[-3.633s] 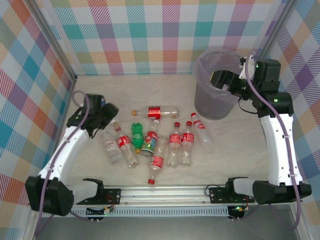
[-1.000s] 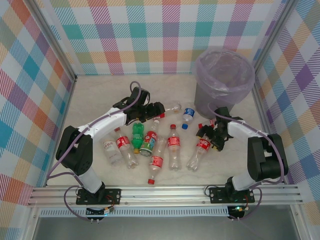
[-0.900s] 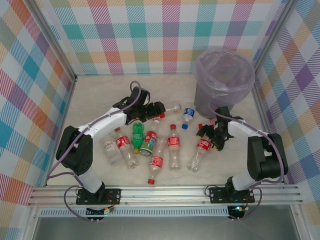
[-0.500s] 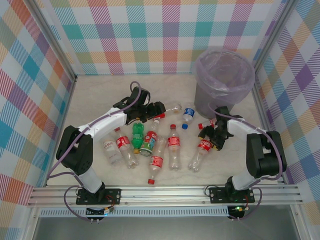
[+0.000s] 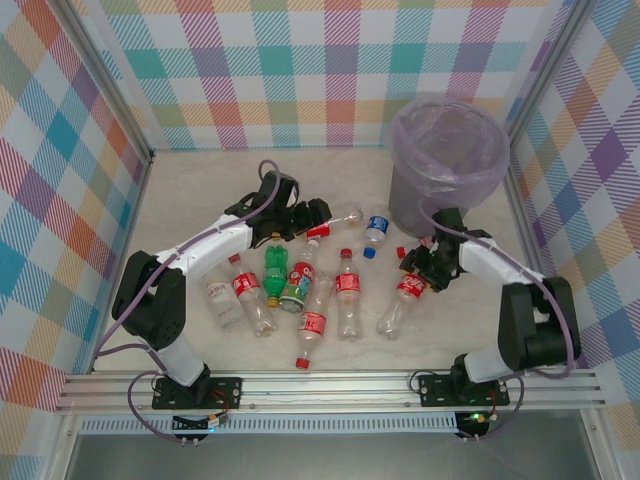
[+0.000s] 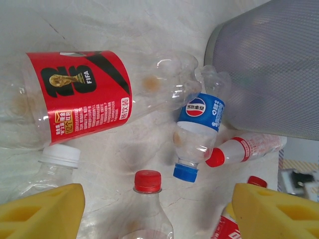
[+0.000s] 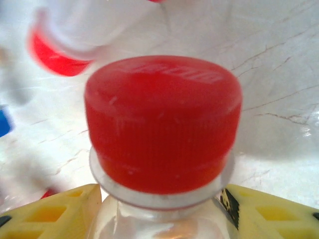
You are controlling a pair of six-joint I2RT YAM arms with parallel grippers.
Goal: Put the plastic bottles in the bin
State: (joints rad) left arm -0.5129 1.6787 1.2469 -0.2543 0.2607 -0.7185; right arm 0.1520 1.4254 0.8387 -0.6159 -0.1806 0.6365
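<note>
**One clamped, one wide**

The right jaws pinch a red-capped bottle (image 7: pixel 162 119) just under its cap, at 4 o'clock. The left jaws gape empty near a blue-labelled bottle (image 6: pixel 202 110). The bin (image 5: pixel 412 205) stands at 1 o'clock.

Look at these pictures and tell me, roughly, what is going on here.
Two robot arms are clearing plastic bottles off a table into the bin. The right gripper is closed around the neck of a red-capped bottle lying near the bin's base. The left gripper is open, hovering by the big red-labelled bottle and a blue-labelled bottle. Roughly ten bottles lie on the table.
</note>
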